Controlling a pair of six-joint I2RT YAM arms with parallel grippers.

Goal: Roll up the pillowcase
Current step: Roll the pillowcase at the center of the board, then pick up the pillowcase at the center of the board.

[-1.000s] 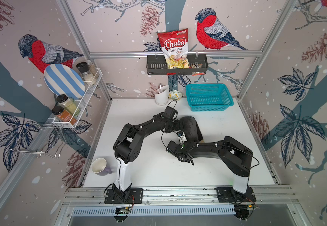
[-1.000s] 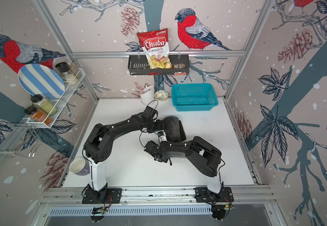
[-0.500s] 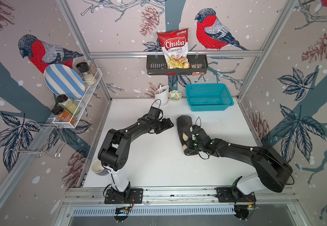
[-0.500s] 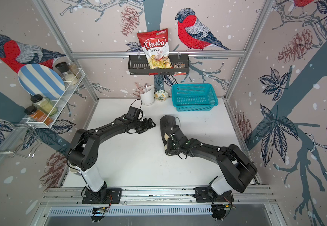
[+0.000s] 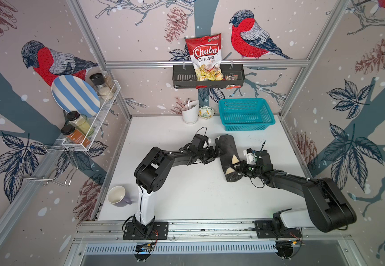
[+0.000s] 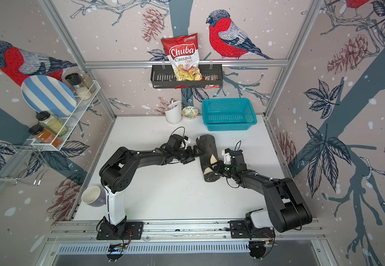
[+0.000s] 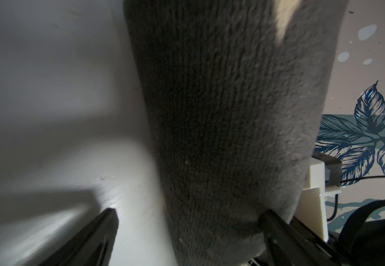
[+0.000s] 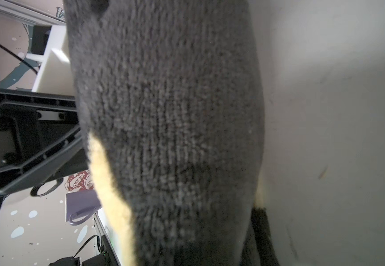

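Where the white tabletop [image 5: 198, 191] extends in front of the teal plastic mesh basket [image 5: 246, 114], the black plush pillowcase [image 5: 227, 152] with cream motifs lies as a tight roll, one end toward the basket. The left gripper [image 5: 213, 154] sits beside the roll's far half, jaws spread wide. The right gripper [image 5: 241, 168] touches the near end; the roll hides its jaws, so their state cannot be told.
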